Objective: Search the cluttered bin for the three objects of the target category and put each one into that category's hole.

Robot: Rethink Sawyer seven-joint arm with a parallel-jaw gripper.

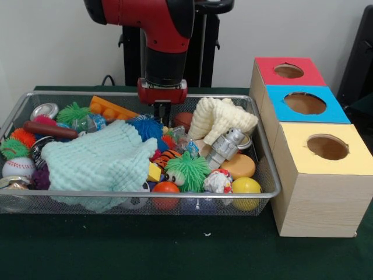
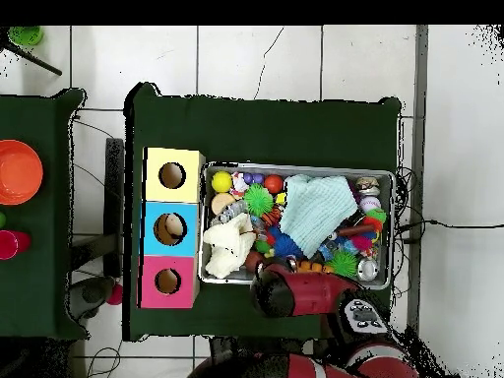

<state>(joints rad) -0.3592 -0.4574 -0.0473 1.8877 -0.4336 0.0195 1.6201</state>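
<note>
The wire mesh bin (image 1: 269, 175) sits on the green table, full of toys; it also shows in the overhead view (image 2: 295, 167). My gripper (image 1: 162, 115) is down in the pile at the bin's back middle, right behind a blue spiky ball (image 1: 145, 126). In the overhead view the arm (image 2: 295, 290) hides it. Three wooden boxes stand right of the bin, each with a round hole: red top (image 1: 288, 71), blue top (image 1: 305, 103), yellow top (image 1: 327, 147). A mint cloth (image 1: 99, 157), a cream cloth (image 1: 221, 119), a silver robot toy (image 1: 224, 146) and a green spiky ball (image 1: 186, 169) lie on the pile.
The bin also holds a yellow ball (image 1: 246, 186), an orange ball (image 1: 166, 188), a baseball (image 1: 18, 167), a sausage (image 1: 49, 129) and an orange block (image 1: 111, 109). An orange bowl (image 2: 18, 169) stands on a side table.
</note>
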